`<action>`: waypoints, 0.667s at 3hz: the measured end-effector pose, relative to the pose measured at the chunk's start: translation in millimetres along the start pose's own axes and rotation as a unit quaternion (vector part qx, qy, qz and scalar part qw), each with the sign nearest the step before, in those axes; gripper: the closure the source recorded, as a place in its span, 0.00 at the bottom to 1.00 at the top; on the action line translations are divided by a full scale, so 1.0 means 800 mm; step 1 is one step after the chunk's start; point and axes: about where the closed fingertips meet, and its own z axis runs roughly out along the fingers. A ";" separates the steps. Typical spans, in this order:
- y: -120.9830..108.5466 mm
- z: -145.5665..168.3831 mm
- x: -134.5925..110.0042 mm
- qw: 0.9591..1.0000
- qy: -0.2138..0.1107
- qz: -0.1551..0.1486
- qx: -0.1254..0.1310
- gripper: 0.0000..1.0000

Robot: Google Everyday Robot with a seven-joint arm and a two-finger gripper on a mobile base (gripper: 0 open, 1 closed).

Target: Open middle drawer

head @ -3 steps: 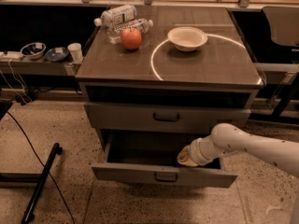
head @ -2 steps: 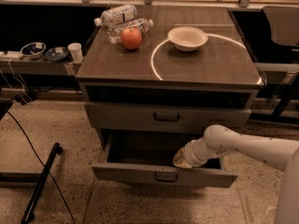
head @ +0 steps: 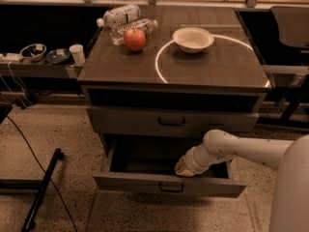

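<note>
Gripper (head: 183,167) inside open middle drawer (head: 130,181), behind its front

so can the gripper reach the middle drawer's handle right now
Probably not directly: the gripper sits inside the open middle drawer, behind its front; the handle outside is otherwise unobstructed.

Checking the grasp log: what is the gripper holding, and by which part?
Cannot be told: the gripper is down inside the pulled-out middle drawer, close behind its front panel, and no hold shows.
</note>
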 end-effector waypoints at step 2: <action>0.051 0.024 0.010 0.998 -0.017 -0.005 -0.059 1.00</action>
